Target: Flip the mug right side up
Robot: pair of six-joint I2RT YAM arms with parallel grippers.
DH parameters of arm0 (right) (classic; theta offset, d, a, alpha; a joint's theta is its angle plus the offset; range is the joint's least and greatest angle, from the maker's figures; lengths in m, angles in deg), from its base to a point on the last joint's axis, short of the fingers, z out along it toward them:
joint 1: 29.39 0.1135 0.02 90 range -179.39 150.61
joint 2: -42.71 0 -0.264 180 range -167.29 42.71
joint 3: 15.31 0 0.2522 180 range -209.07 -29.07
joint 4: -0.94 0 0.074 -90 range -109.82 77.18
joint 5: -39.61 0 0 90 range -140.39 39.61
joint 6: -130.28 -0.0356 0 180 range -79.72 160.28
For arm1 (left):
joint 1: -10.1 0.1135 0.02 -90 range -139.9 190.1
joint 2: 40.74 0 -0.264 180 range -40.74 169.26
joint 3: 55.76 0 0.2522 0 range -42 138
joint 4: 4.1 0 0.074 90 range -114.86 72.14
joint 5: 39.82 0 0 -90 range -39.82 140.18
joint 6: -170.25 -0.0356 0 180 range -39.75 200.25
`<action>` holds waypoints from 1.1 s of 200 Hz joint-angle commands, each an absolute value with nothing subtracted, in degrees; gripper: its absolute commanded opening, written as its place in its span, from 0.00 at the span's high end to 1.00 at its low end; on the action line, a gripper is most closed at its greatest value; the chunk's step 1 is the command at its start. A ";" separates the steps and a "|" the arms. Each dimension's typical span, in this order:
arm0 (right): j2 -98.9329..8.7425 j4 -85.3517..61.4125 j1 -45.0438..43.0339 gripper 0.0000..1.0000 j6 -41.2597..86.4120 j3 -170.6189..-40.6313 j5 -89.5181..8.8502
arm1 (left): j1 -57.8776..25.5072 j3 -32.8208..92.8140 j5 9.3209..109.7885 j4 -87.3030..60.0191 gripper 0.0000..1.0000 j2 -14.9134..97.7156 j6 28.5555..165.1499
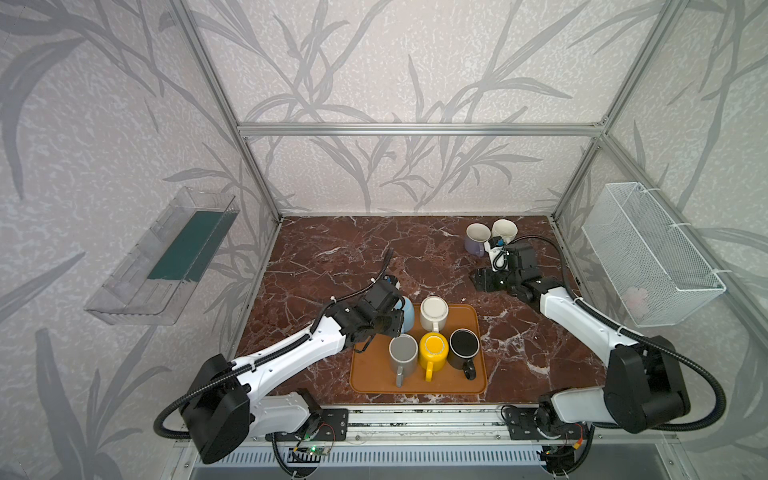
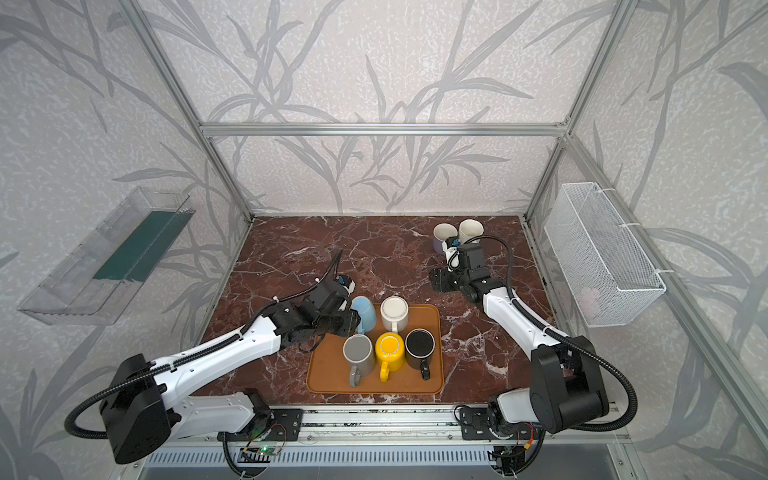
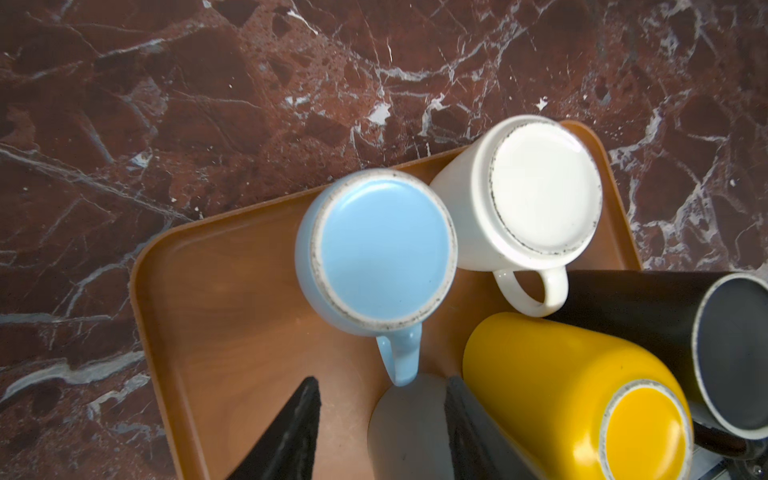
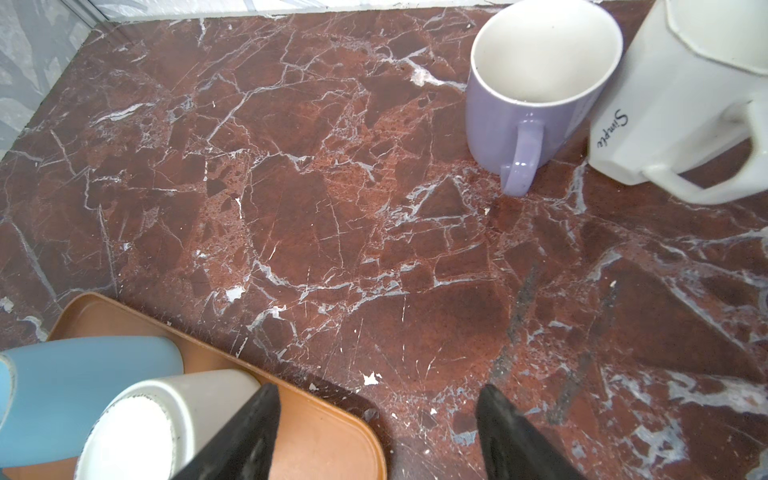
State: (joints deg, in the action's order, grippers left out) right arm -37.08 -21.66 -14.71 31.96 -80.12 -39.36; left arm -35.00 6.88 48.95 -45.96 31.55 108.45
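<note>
Blue mug [image 3: 382, 249] stands base-up, long axis vertical, its handle pointing toward the left pincer [image 3: 381, 386], whose jaws are spread.

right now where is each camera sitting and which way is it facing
Both top views: high above the front edge, looking down and back over the table; left arm and right arm show whole.
Left wrist: above the tray, looking down on the upturned blue mug and white mug; open left gripper shows.
Right wrist: over bare marble, facing the upright purple mug; open right gripper shows.
Shared: both wrist views catch the blue and white mugs on the tray.
</note>
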 commanded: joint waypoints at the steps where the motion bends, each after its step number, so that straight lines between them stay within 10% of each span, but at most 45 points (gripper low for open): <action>1: -36.66 -21.76 -14.71 0.25 31.94 -81.52 -39.40 | -36.10 9.61 46.68 -47.92 0.49 33.74 108.61; 220: -34.90 -21.95 -14.71 0.25 33.31 -80.05 -41.68 | -35.24 14.91 34.65 -54.80 0.54 43.68 109.54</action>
State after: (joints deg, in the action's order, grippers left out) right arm -36.69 -21.68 -14.71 32.46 -80.10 -40.93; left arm -36.35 14.20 38.76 -53.78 43.79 109.50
